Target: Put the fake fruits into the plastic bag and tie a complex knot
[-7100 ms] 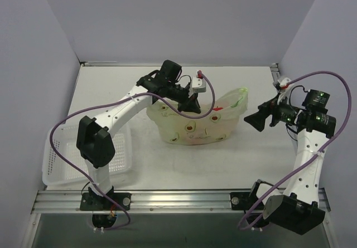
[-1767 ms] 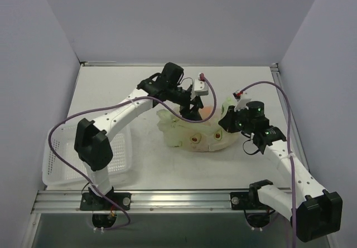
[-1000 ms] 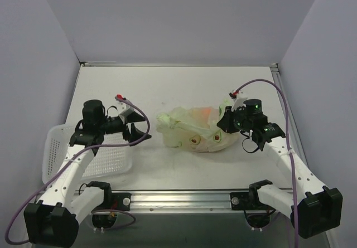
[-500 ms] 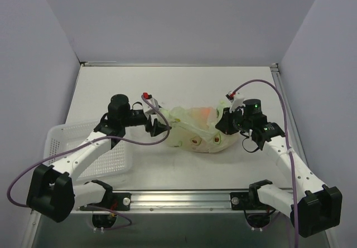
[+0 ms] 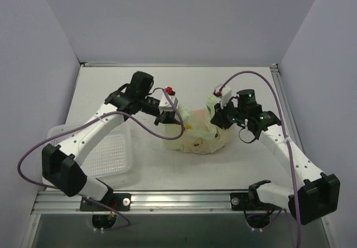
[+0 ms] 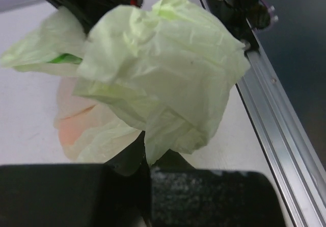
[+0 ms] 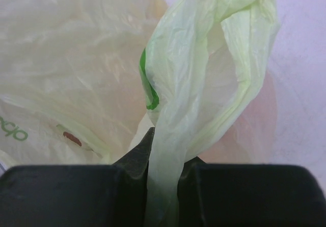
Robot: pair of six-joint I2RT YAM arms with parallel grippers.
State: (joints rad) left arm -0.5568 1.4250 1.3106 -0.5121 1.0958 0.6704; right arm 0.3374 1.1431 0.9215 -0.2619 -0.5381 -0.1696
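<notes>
Left gripper point(image 5: 165, 116) closed on a crumpled flap of the bag point(image 5: 195, 138), at the bag's top left edge, film pinched between the fingers. From the left wrist view: pale green film bunched just above the gripper point(image 6: 147, 160), standing in a wrinkled lump, with a softer orange-pink patch lower left. White basket point(image 5: 114, 156) on the desk point(image 5: 111, 86) to the near left, well apart from the bag and partly under the left arm.

Bag in the middle of the desk, between the two grippers, slumped and creased, lower part resting on the desk. Fruits point(image 5: 195, 118) inside, dim through the film: an orange-pink glow near the top, a yellow patch just to its near left; kinds impossible to tell. The small brown spots lower down are avocado pictures printed on the bag.

Right gripper point(image 5: 218, 116) closed on the bag's top right edge. From the right wrist view: a narrow strip of film running up from between the fingers, folded into a loop, a green printed mark on its left side, the rest of the bag spread to the left. Held edges apart from each other, the orange-pink glow between them.
</notes>
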